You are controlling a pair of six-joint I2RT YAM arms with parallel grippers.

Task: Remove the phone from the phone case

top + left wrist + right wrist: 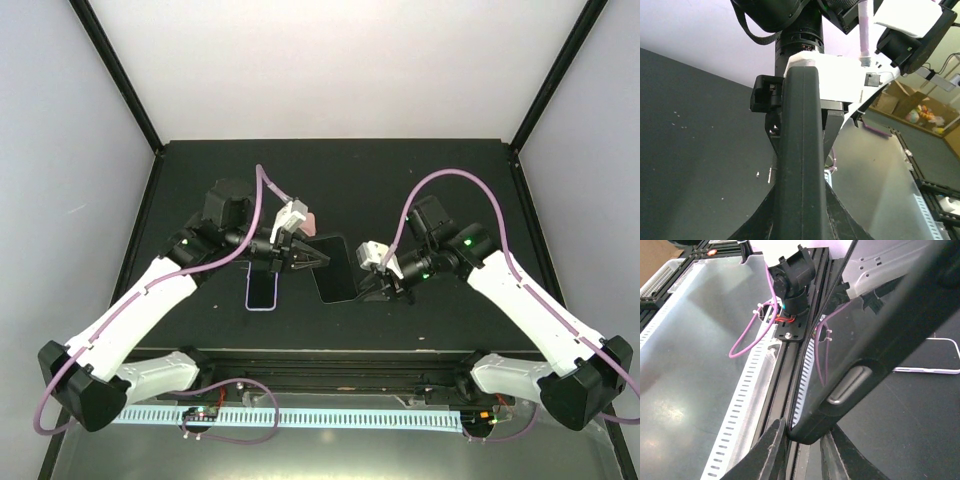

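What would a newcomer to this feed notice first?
A dark slab is held off the table at centre, the left gripper clamped on one edge, the right gripper on a corner. Beside it lies a flat dark rectangle with a pale lilac rim; a salmon-pink patch peeks out behind the left gripper.

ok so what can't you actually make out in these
- Top view: the pink piece is mostly hidden behind the left wrist's white mount.
- Left wrist view: the dark slab, edge-on in the left gripper, shows neither face.
- Right wrist view: slab blurred and cut off top right; that the right gripper grips it is clear.
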